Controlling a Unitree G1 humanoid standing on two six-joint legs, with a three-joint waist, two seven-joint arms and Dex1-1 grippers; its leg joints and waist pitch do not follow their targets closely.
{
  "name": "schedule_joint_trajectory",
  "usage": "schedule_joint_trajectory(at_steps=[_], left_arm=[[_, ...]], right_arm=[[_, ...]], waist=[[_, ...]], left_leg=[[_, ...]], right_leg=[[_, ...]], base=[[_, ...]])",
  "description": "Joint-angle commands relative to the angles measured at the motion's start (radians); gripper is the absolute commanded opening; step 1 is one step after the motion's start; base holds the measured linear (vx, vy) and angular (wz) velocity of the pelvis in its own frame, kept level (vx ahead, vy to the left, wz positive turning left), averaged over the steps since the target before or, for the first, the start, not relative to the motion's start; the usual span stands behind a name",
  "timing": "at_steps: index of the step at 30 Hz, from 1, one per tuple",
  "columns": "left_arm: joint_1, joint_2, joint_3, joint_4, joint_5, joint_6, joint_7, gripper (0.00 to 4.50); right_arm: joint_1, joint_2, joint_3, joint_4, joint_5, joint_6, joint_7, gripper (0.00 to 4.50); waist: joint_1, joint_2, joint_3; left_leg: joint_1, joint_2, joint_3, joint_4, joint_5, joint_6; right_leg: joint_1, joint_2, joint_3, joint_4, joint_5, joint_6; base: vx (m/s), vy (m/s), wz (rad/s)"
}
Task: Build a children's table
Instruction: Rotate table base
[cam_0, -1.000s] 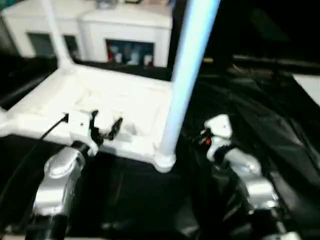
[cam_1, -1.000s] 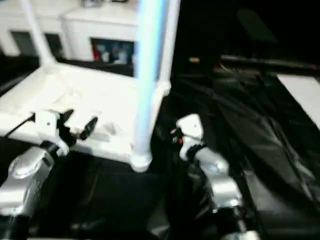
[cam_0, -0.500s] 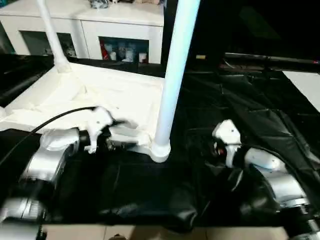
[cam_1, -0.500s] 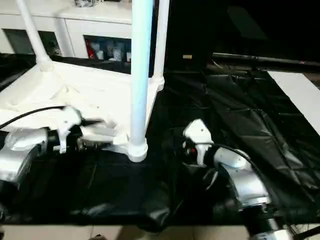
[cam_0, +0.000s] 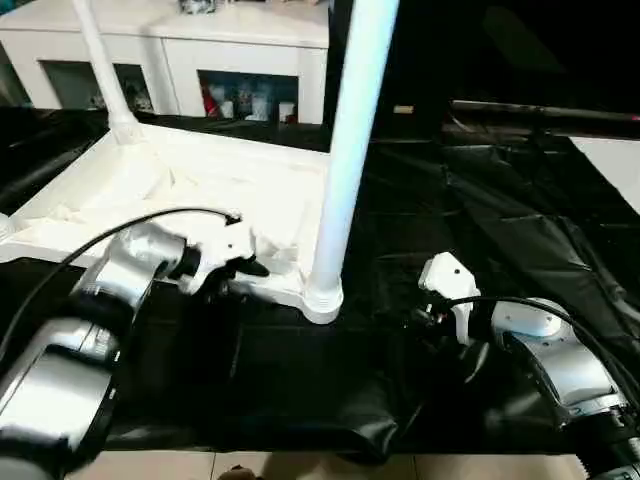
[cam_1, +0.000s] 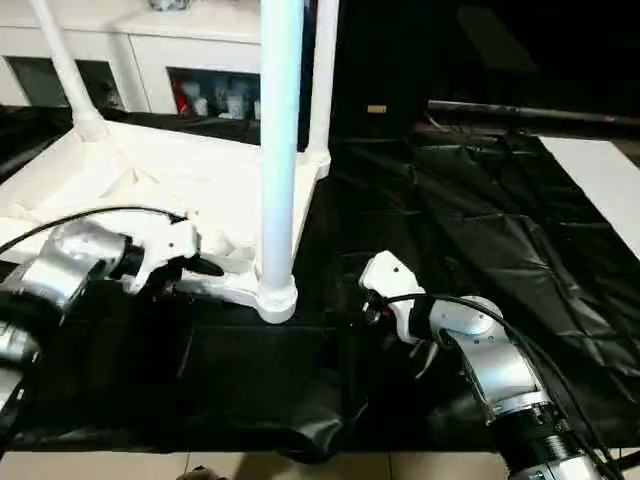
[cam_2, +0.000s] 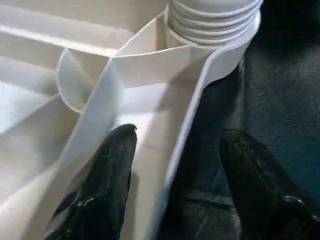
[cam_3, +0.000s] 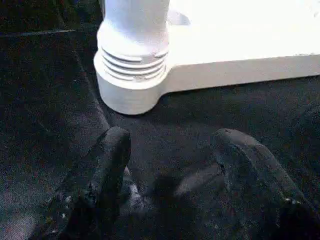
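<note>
Shifted since a second ago: left tool (cam_0: 240, 272) from above the ribbed panel down to the near rim of the tabletop (cam_0: 150, 180); right tool (cam_1: 365, 300) swung lower toward the near corner socket (cam_0: 322, 300). Tabletop: white, upside down on black sheeting (cam_0: 480, 220), ribs upward, white cabinet (cam_0: 250, 60) behind. Legs: near leg (cam_0: 350, 140) upright in the near corner socket; far leg (cam_0: 100, 70) upright at a back corner; third leg (cam_1: 322, 75) upright at the far right corner. Left tool: fingers (cam_2: 100, 190) astride the near rim wall, one inside a rib pocket, the other outside over the sheeting, parted, closing not complete, nothing clamped yet. Right tool: released, fingers (cam_3: 100, 170) spread and empty, resting low over the sheeting, aimed at the threaded collar of the near socket, close but apart. Left forearm (cam_0: 90, 310): laid in low from the near left, wrist turned sideways along the rim, cable looping above. Right forearm (cam_0: 560, 360): low, angled inward from the near right. Risks, judged: thin rim slipping from a partial pinch; tabletop sliding on the slick sheeting under a sideways pull; near leg rocking if bumped by the right tool.
</note>
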Motion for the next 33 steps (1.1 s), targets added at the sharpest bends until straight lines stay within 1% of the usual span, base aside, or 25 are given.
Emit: schedule_joint_trajectory(at_steps=[1,2,4,5,6,8,9,10,12,13,14,16,17,20,22,23,24,25,26,27,28,29,30,31,33], left_arm=[[-0.041,-0.008,-0.029,0.059,0.035,-0.046,-0.003,2.56],[-0.041,-0.008,-0.029,0.059,0.035,-0.046,-0.003,2.38],[-0.063,-0.014,-0.036,0.100,0.057,-0.074,0.001,2.33],[-0.073,-0.018,-0.036,0.118,0.065,-0.082,0.001,2.33],[-0.080,-0.022,-0.037,0.129,0.069,-0.086,-0.002,2.27],[-0.097,-0.030,-0.045,0.149,0.084,-0.093,0.001,2.00],[-0.099,-0.031,-0.046,0.152,0.085,-0.095,0.001,2.00],[-0.110,-0.037,-0.047,0.166,0.090,-0.101,0.003,1.95],[-0.116,-0.040,-0.047,0.172,0.092,-0.103,0.002,1.79],[-0.122,-0.044,-0.050,0.181,0.097,-0.109,0.002,1.79],[-0.127,-0.046,-0.052,0.188,0.101,-0.113,0.002,1.65],[-0.137,-0.050,-0.053,0.208,0.109,-0.124,0.005,1.56],[-0.140,-0.053,-0.055,0.216,0.113,-0.121,0.007,1.49],[-0.148,-0.058,-0.053,0.241,0.129,-0.122,0.019,1.21],[-0.147,-0.058,-0.055,0.250,0.138,-0.116,0.023,1.08],[-0.146,-0.058,-0.056,0.253,0.140,-0.115,0.023,0.99],[-0.141,-0.059,-0.055,0.257,0.143,-0.103,0.024,0.99],[-0.137,-0.060,-0.051,0.262,0.141,-0.091,0.024,0.77],[-0.136,-0.061,-0.049,0.263,0.140,-0.088,0.024,0.68],[-0.133,-0.065,-0.037,0.265,0.129,-0.074,0.024,0.68],[-0.123,-0.074,-0.013,0.267,0.104,-0.050,0.020,0.54],[-0.109,-0.082,0.005,0.264,0.082,-0.026,0.004,0.54],[-0.102,-0.086,0.014,0.264,0.073,-0.015,-0.007,0.42],[-0.088,-0.092,0.020,0.259,0.064,-0.002,-0.026,0.39],[-0.065,-0.098,0.025,0.250,0.055,0.010,-0.048,0.34]], right_arm=[[-0.015,-0.002,0.019,0.003,-0.011,-0.005,0.008,3.01],[-0.015,-0.002,0.019,0.003,-0.011,-0.005,0.008,3.01],[-0.017,0.003,0.027,0.012,-0.015,-0.010,0.004,3.01],[-0.018,0.005,0.029,0.015,-0.016,-0.012,0.003,3.01],[-0.019,0.008,0.032,0.019,-0.019,-0.014,0.001,3.01],[-0.021,0.019,0.037,0.036,-0.028,-0.027,-0.006,3.01],[-0.021,0.020,0.038,0.037,-0.029,-0.028,-0.007,3.01],[-0.022,0.026,0.039,0.047,-0.035,-0.036,-0.013,3.01],[-0.022,0.030,0.039,0.054,-0.039,-0.041,-0.019,3.01],[-0.020,0.034,0.040,0.059,-0.043,-0.047,-0.023,3.01],[-0.017,0.036,0.042,0.060,-0.046,-0.050,-0.025,3.01],[-0.009,0.040,0.045,0.061,-0.047,-0.056,-0.032,3.01],[0.005,0.040,0.046,0.063,-0.048,-0.066,-0.038,3.01],[0.026,0.035,0.042,0.075,-0.052,-0.094,-0.043,3.01],[0.037,0.033,0.033,0.082,-0.054,-0.113,-0.043,3.01],[0.041,0.032,0.030,0.084,-0.054,-0.119,-0.044,3.01],[0.052,0.027,0.021,0.086,-0.051,-0.136,-0.044,3.01],[0.061,0.022,0.012,0.088,-0.047,-0.151,-0.045,3.01],[0.063,0.021,0.010,0.089,-0.046,-0.155,-0.045,3.01],[0.054,0.013,-0.001,0.098,-0.040,-0.159,-0.042,3.01],[0.033,0.005,-0.018,0.108,-0.035,-0.164,-0.047,3.01],[0.016,0.003,-0.034,0.115,-0.036,-0.172,-0.067,3.01],[0.010,0.004,-0.040,0.119,-0.039,-0.179,-0.080,3.01],[-0.004,0.009,-0.052,0.130,-0.037,-0.176,-0.099,3.01],[-0.025,0.016,-0.067,0.149,-0.038,-0.178,-0.127,3.01]], waist=[[0.003,0.018,-0.065],[0.002,0.019,-0.063],[0.003,0.018,-0.062],[0.003,0.020,-0.061],[0.002,0.019,-0.060],[0.005,0.026,-0.059],[0.004,0.024,-0.058],[0.006,0.029,-0.059],[0.006,0.025,-0.058],[0.007,0.030,-0.058],[0.006,0.032,-0.059],[0.007,0.034,-0.059],[0.006,0.033,-0.059],[0.006,0.035,-0.058],[0.004,0.033,-0.057],[0.003,0.032,-0.055],[0.003,0.025,-0.055],[0.004,0.029,-0.054],[0.003,0.028,-0.054],[0.002,0.024,-0.053],[0.002,0.018,-0.052],[0.001,0.011,-0.051],[0.001,0.014,-0.051],[0.000,0.006,-0.050],[-0.001,0.008,-0.051]], left_leg=[[0.025,0.037,-0.008,-0.079,-0.145,0.014],[0.026,0.035,-0.006,-0.079,-0.153,0.014],[0.028,0.038,-0.007,-0.081,-0.180,0.003],[0.029,0.039,-0.006,-0.082,-0.194,-0.001],[0.029,0.038,-0.006,-0.082,-0.196,-0.002],[0.030,0.039,-0.007,-0.084,-0.214,-0.011],[0.029,0.039,-0.007,-0.085,-0.217,-0.013],[0.029,0.039,-0.008,-0.084,-0.217,-0.016],[0.027,0.038,-0.005,-0.083,-0.202,-0.010],[0.025,0.038,-0.006,-0.082,-0.185,-0.005],[0.025,0.038,-0.006,-0.081,-0.177,-0.002],[0.024,0.038,-0.006,-0.080,-0.168,0.003],[0.024,0.039,-0.006,-0.081,-0.165,0.005],[0.025,0.039,-0.006,-0.081,-0.178,0.008],[0.025,0.040,-0.006,-0.082,-0.193,0.006],[0.025,0.039,-0.005,-0.084,-0.202,0.006],[0.025,0.040,-0.004,-0.084,-0.203,0.008],[0.025,0.040,-0.005,-0.084,-0.203,0.009],[0.025,0.040,-0.004,-0.084,-0.201,0.012],[0.025,0.040,-0.003,-0.084,-0.200,0.014],[0.024,0.040,-0.004,-0.085,-0.194,0.019],[0.023,0.040,-0.002,-0.085,-0.189,0.025],[0.023,0.039,-0.001,-0.084,-0.186,0.027],[0.020,0.039,0.000,-0.085,-0.171,0.032],[0.020,0.039,0.000,-0.084,-0.155,0.038]], right_leg=[[0.038,-0.076,0.026,-0.060,0.159,-0.291],[0.036,-0.073,0.026,-0.063,0.146,-0.289],[0.036,-0.078,0.027,-0.066,0.111,-0.291],[0.036,-0.077,0.028,-0.068,0.095,-0.291],[0.035,-0.077,0.028,-0.069,0.090,-0.290],[0.033,-0.079,0.028,-0.069,0.062,-0.293],[0.033,-0.078,0.028,-0.071,0.056,-0.293],[0.033,-0.081,0.029,-0.070,0.059,-0.297],[0.035,-0.078,0.029,-0.069,0.076,-0.301],[0.038,-0.080,0.029,-0.066,0.095,-0.301],[0.037,-0.079,0.029,-0.067,0.107,-0.300],[0.039,-0.079,0.029,-0.065,0.126,-0.303],[0.039,-0.078,0.028,-0.064,0.137,-0.303],[0.038,-0.079,0.028,-0.066,0.130,-0.304],[0.037,-0.080,0.028,-0.068,0.112,-0.306],[0.037,-0.079,0.029,-0.071,0.092,-0.306],[0.037,-0.079,0.029,-0.073,0.084,-0.303],[0.037,-0.081,0.030,-0.073,0.073,-0.301],[0.036,-0.080,0.031,-0.073,0.070,-0.301],[0.035,-0.080,0.030,-0.074,0.069,-0.302],[0.037,-0.082,0.030,-0.073,0.056,-0.303],[0.036,-0.082,0.031,-0.075,0.038,-0.302],[0.035,-0.083,0.031,-0.075,0.028,-0.304],[0.036,-0.082,0.031,-0.077,0.027,-0.302],[0.037,-0.084,0.031,-0.075,0.030,-0.301]], base=[[0.000,0.000,0.00],[0.000,0.000,0.00],[0.000,0.000,0.00],[0.000,0.000,0.00],[0.000,0.000,0.00],[0.000,0.000,0.00],[0.000,0.000,0.00],[0.000,0.000,0.00],[0.000,0.000,0.00],[0.000,0.000,0.00],[0.000,0.000,0.00],[0.000,0.000,0.00],[0.000,0.000,0.00],[0.000,0.000,0.00],[0.000,0.000,0.00],[0.000,0.000,0.00],[0.000,0.000,0.00],[0.000,0.000,0.00],[0.000,0.000,0.00],[0.000,0.000,0.00],[0.000,0.000,0.00],[0.000,0.000,0.00],[0.000,0.000,0.00],[0.000,0.000,0.00],[0.000,0.000,0.00]])
